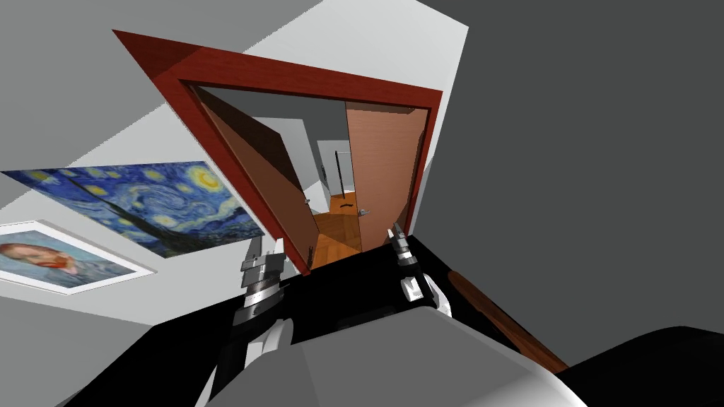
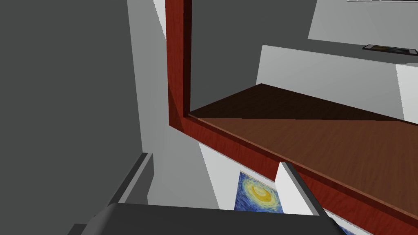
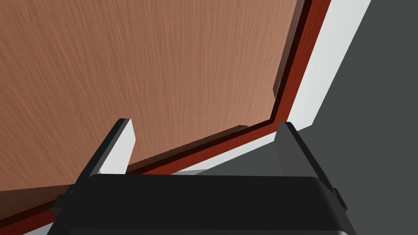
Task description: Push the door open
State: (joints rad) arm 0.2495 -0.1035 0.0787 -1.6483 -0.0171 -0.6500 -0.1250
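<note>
Two doors are partly open. Right hand (image 3: 204,124), fingers apart, is still well short of the right door (image 3: 163,61): push flat and slow. Left hand (image 2: 215,160), fingers apart, is by the left door (image 2: 326,138).

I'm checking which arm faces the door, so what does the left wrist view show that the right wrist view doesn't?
Only the left wrist view: a starry blue-and-yellow painting and the left door leaf, swung off the frame. Only the right wrist view: the right door leaf, its lighter wood face some way ahead of that arm's jaws. Both: the red door frame, white wall, and open jaws.
</note>
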